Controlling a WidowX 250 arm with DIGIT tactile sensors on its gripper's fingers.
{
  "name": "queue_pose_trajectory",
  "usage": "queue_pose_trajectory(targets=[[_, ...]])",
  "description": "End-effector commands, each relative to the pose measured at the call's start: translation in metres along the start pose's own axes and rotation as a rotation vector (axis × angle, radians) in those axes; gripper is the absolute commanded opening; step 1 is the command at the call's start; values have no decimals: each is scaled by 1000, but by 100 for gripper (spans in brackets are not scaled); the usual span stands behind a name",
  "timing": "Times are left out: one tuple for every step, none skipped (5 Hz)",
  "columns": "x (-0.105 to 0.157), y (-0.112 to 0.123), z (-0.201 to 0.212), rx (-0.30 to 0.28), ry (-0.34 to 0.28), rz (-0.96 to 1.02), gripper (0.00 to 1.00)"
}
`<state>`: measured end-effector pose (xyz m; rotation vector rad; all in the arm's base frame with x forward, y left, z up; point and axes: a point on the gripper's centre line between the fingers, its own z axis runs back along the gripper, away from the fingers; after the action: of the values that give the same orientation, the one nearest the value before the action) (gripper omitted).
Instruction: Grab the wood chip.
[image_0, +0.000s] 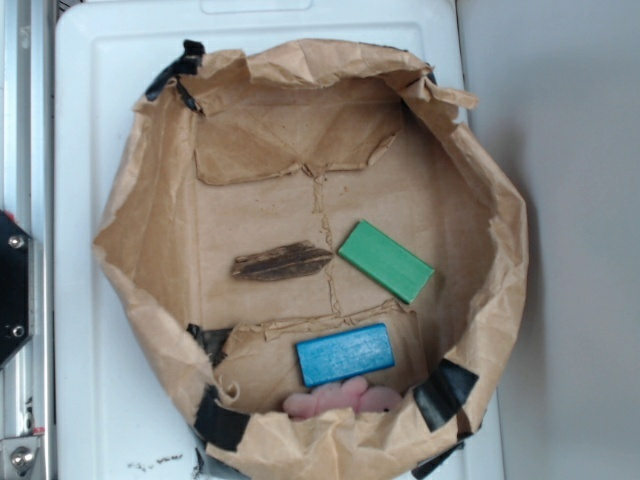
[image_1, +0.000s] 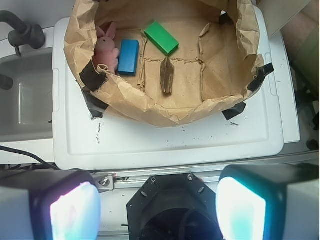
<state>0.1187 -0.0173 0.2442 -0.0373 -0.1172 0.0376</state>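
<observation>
Frankly, your biggest risk is the chip (image_1: 166, 76) itself: it looks thin and lies flat on the paper floor, so your pads may skate over it or pinch the creased paper instead. The bag's (image_1: 150, 107) crumpled near wall stands between the claw (image_1: 159, 207) and the chip, and could snag you on descent. The green block (image_1: 161, 37) sits just beyond it. Your claw hangs high, well back from the bag, jaws wide and empty, over the worktop's (image_1: 165, 142) edge.

wood chip (image_0: 281, 263) flat in paper bag (image_0: 150, 300) | beside green block (image_0: 386, 261)
</observation>
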Motion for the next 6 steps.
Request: queue_pose_trajectory(targets=[[0,0,0,0,0,0,100],[27,-16,-12,2,-86,-24,100],[40,-22,-20,11,-129,-75,100],[57,-14,-35,20,-115,-96,100],[84,19,-63,54,0,-17,100],[110,37,-92,110,42,32,100]])
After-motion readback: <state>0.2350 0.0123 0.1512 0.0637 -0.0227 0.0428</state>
